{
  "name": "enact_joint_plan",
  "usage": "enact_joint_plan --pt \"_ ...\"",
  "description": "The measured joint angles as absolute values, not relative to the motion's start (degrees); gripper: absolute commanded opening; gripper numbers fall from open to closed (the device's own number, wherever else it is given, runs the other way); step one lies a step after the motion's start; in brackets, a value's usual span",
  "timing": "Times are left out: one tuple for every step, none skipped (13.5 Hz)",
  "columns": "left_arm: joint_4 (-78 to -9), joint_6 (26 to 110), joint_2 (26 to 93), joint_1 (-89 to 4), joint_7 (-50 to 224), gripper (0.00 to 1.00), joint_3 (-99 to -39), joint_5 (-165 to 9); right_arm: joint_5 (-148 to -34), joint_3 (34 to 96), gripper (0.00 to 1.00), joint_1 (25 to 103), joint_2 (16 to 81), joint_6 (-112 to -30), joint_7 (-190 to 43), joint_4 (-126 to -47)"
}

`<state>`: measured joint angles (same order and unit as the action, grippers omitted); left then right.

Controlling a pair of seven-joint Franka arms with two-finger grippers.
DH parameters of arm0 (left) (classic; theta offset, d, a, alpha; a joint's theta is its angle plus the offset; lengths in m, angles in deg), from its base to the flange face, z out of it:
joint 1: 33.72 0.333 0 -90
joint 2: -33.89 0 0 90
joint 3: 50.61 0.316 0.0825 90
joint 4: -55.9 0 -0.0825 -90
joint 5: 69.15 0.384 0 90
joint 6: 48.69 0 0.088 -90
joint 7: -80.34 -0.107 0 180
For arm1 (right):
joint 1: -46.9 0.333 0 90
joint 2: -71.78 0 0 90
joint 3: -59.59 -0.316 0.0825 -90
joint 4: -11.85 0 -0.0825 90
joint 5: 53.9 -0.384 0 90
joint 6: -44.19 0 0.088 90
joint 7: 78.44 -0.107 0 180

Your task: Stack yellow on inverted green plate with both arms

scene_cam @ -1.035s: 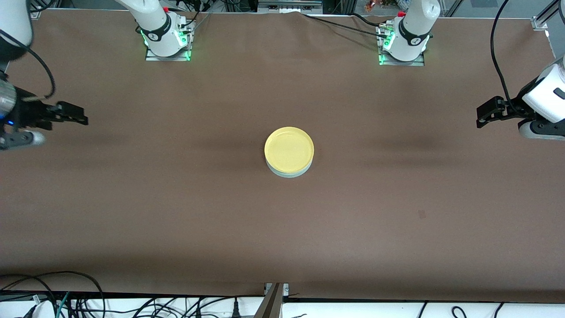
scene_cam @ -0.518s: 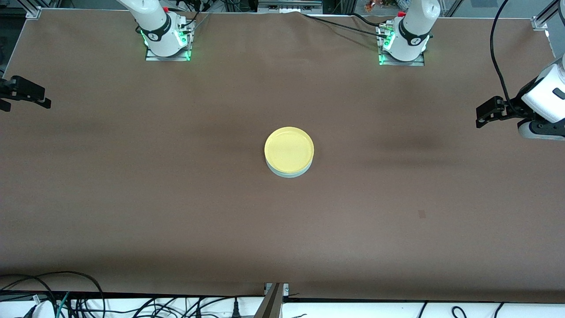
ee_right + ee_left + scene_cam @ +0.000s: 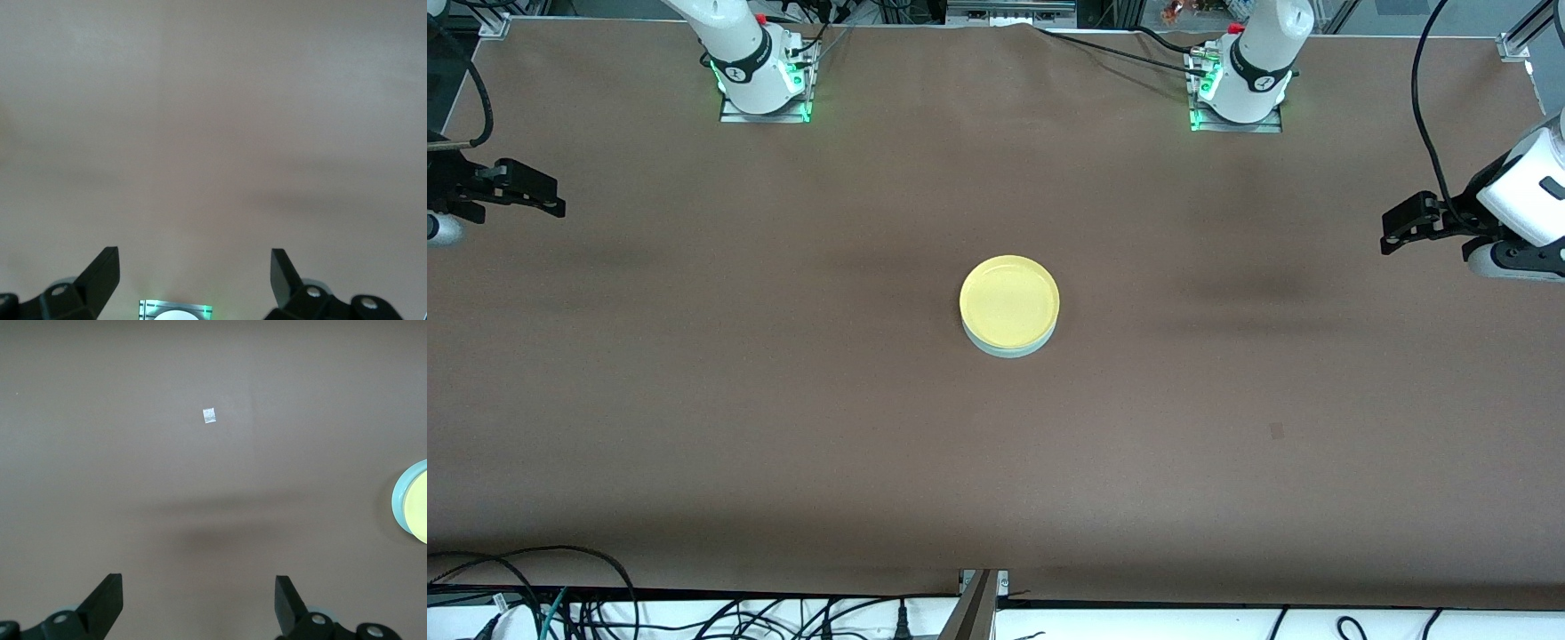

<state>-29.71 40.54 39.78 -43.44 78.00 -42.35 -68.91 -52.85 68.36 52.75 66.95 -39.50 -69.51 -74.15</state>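
Note:
The yellow plate [image 3: 1009, 300] sits rim up on the upside-down green plate [image 3: 1009, 348] at the middle of the table; only the green plate's edge shows under it. Both also show at the edge of the left wrist view, the yellow plate [image 3: 420, 513] on the green plate [image 3: 399, 501]. My left gripper [image 3: 1393, 230] is open and empty, in the air over the left arm's end of the table; it also shows in the left wrist view [image 3: 198, 595]. My right gripper [image 3: 547, 200] is open and empty over the right arm's end, and shows in the right wrist view [image 3: 195, 269].
The brown table cover [image 3: 783, 400] is bare around the stack. A small pale mark [image 3: 209, 416] lies on it. The right arm's base [image 3: 760, 76] and the left arm's base [image 3: 1240, 84] stand at the table's back edge. Cables [image 3: 560, 604] lie along the front edge.
My right gripper swung out toward the table's end, then came back a little inward. My left gripper barely shifted. The plates have not moved.

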Motion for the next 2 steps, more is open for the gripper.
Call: enact_joint_plan --pt "-29.7 40.5 39.8 -43.4 78.0 1.00 -42.4 -69.0 -52.9 68.3 1.00 52.8 66.9 -39.5 -69.5 -74.1" --pt "-29.7 40.5 39.8 -43.4 78.0 1.00 -42.4 -69.0 -52.9 68.3 1.00 52.8 66.9 -39.5 -69.5 -74.1"
